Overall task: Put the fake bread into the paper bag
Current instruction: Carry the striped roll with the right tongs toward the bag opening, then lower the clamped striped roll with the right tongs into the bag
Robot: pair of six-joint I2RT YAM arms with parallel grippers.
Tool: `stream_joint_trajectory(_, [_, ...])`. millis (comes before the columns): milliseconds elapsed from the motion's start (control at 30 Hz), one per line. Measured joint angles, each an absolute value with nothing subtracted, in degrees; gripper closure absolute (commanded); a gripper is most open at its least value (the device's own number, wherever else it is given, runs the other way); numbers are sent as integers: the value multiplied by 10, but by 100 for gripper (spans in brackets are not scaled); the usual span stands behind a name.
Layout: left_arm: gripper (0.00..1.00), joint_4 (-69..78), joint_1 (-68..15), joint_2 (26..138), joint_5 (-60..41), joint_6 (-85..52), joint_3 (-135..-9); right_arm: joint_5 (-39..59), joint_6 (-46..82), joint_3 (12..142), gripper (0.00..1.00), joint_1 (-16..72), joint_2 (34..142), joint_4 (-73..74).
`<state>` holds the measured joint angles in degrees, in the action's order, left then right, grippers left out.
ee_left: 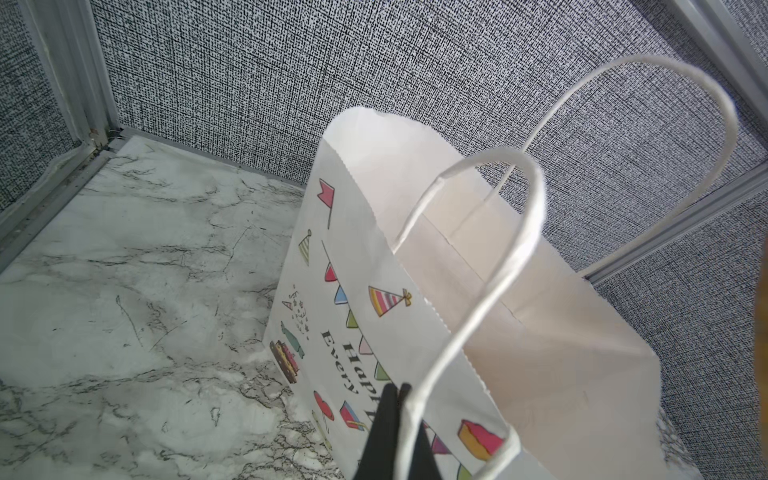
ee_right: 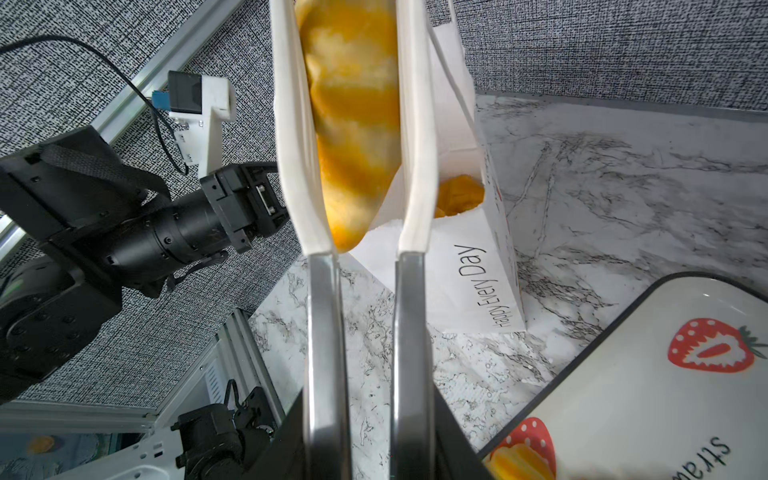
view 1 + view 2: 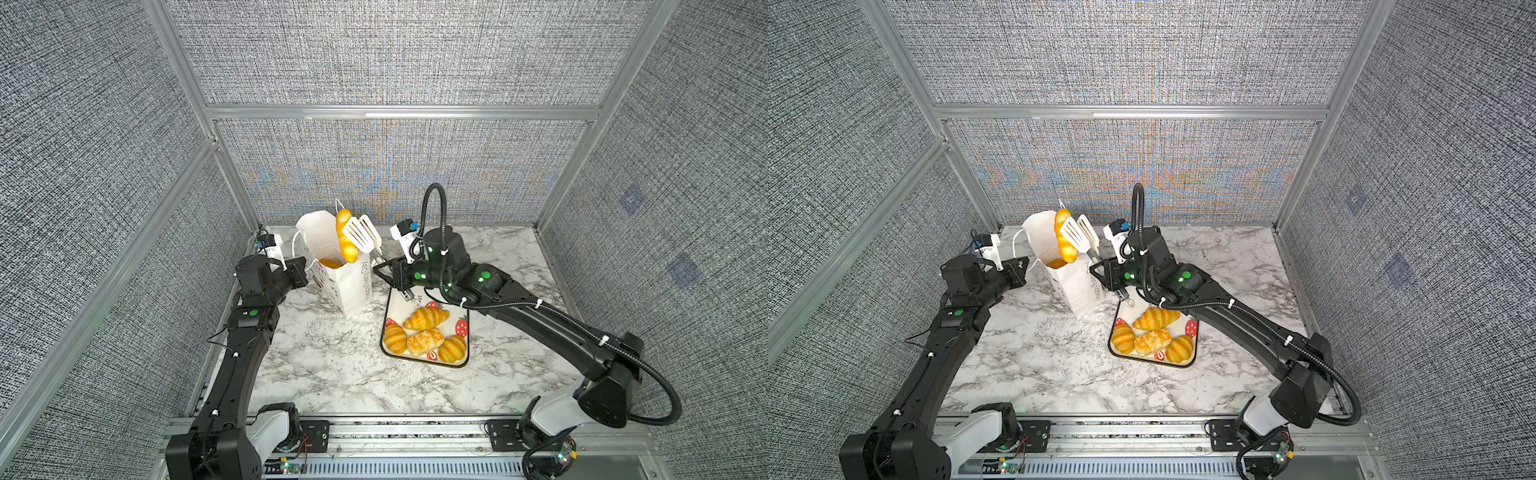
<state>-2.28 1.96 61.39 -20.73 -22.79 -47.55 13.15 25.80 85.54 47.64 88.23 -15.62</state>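
Observation:
The white paper bag (image 3: pixel 349 286) (image 3: pixel 1075 286) stands open at the back of the table. My left gripper (image 3: pixel 305 270) (image 3: pixel 1023 266) (image 1: pixel 395 395) is shut on its cord handle, to the left of the bag. My right gripper (image 3: pixel 384 270) (image 3: pixel 1098 274) (image 2: pixel 370 424) is shut on the white slotted tongs (image 3: pixel 361 235) (image 2: pixel 411 166). The tongs clamp a long golden loaf (image 3: pixel 345 241) (image 3: pixel 1064 241) (image 2: pixel 353 124), tilted over the bag's mouth with its lower end still above the rim. Another piece of fake bread (image 3: pixel 330 263) (image 2: pixel 461 195) lies in the bag.
A white strawberry-printed tray (image 3: pixel 468 332) (image 3: pixel 1196 336) (image 2: pixel 623 395) sits right of the bag and under my right arm. It carries a croissant (image 3: pixel 426 318) and several other rolls. Grey fabric walls with aluminium frames close in the marble table on three sides.

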Motion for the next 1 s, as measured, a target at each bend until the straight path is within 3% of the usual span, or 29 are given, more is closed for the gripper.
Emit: stream_joint_trajectory(1000, [100,-23,20,614,-207,-228,-475,123,263,948,66,479,991,-176])
